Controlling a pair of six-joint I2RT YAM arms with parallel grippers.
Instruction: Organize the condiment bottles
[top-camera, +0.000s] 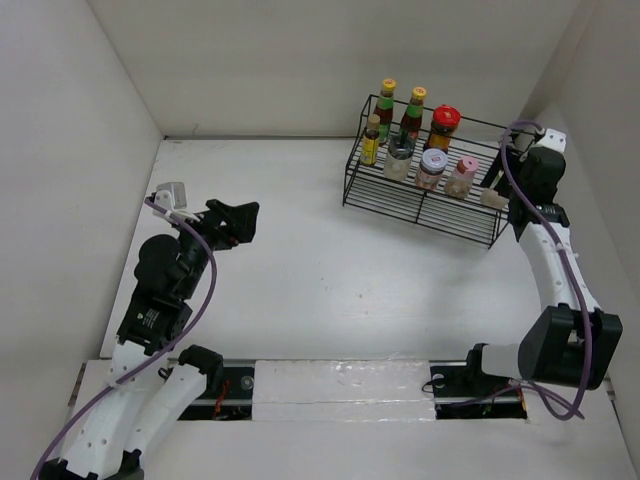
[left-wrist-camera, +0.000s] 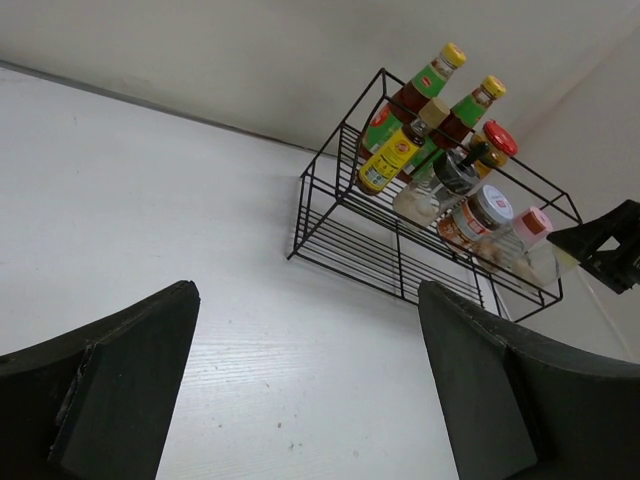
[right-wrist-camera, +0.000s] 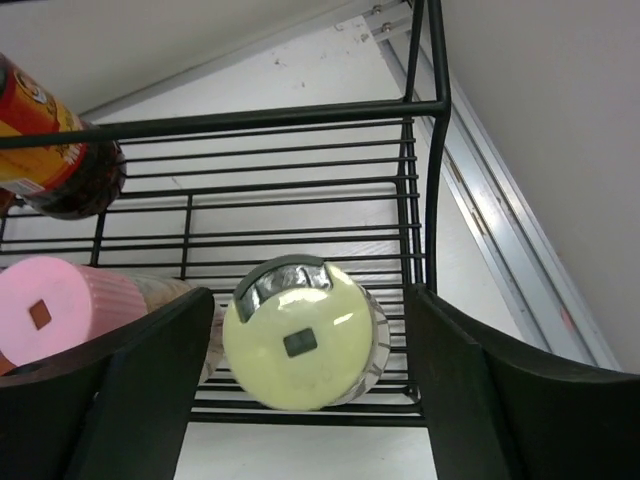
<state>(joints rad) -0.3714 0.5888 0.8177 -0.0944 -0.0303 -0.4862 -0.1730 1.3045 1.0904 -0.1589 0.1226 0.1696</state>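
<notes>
The condiment bottles stand in the black wire rack (top-camera: 420, 214) at the back right: two tall yellow-capped ones (top-camera: 386, 105), a red-lidded jar (top-camera: 445, 127), a small yellow bottle (top-camera: 371, 143), a grinder (top-camera: 399, 158), a white-lidded jar (top-camera: 431, 168) and a pink-capped one (top-camera: 462, 177). At the rack's right end a cream-lidded bottle (right-wrist-camera: 300, 345) stands on the upper shelf. My right gripper (right-wrist-camera: 308, 300) is open around it, a gap showing at each finger. Far to the left, my left gripper (top-camera: 240, 220) hangs open and empty over the bare table.
White walls enclose the table on the left, back and right; the right wall runs close behind the rack's right end. In the right wrist view the rack's top rail (right-wrist-camera: 300, 117) and corner post (right-wrist-camera: 432, 200) sit close to my fingers.
</notes>
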